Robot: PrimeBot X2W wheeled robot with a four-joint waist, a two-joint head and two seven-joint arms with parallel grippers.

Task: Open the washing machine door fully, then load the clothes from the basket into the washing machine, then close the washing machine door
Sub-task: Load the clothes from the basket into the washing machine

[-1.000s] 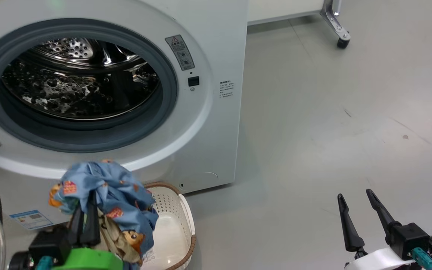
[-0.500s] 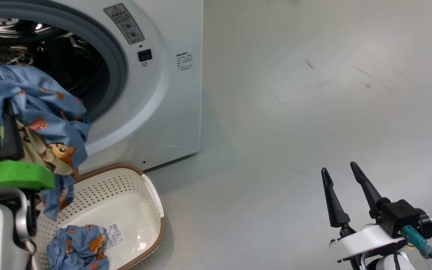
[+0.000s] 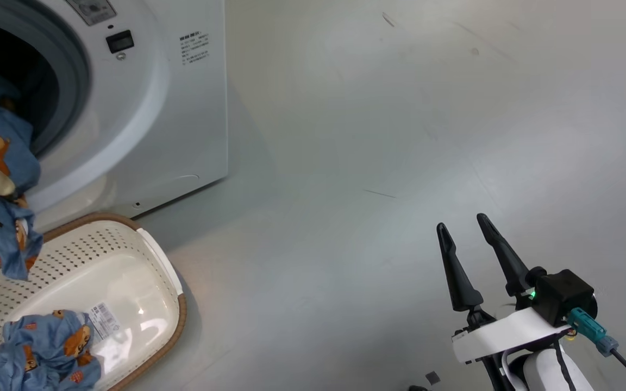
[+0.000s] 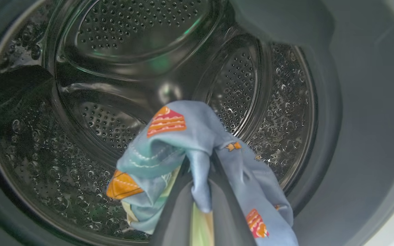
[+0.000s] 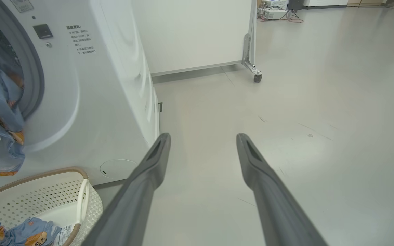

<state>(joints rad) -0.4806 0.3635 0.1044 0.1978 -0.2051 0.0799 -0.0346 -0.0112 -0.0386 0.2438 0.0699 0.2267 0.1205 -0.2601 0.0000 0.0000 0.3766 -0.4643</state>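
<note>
At the far left, the left gripper (image 4: pixel 199 160) is pinched tight on a bunch of clothes (image 4: pixel 183 136). The cloth is blue with orange pictures, and a bit of cream cloth shows too. In the left wrist view its two dark fingers (image 4: pixel 173 212) poke up through the cloth, right at the mouth of the washing machine (image 3: pixel 177 108). The shiny drum (image 4: pixel 115 112), full of little holes, is just behind the cloth. The grey rubber ring (image 4: pixel 364 119) curves round on the right.

In the head view the bunch hangs over the low edge of the round opening. Its bottom end dangles above the basket (image 3: pixel 85 244). I think it does not touch the basket, but the picture's edge cuts it off, so that is hard to tell.

The basket sits on the floor (image 3: pixel 373 163) just in front of the washing machine. It is cream-white with a brown rim. A second bunch (image 3: pixel 47 353) of blue bear cloth lies inside at the near end, next to a barcode sticker (image 3: pixel 104 320) (the basket's bare bottom shines a little).

At the far right, the right gripper (image 3: pixel 462 221) is spread wide and holds nothing. It hangs over the floor, well apart from the basket. In the right wrist view a white panel (image 5: pixel 190 34) on a small wheel (image 5: pixel 258 78) stands behind the machine.
</note>
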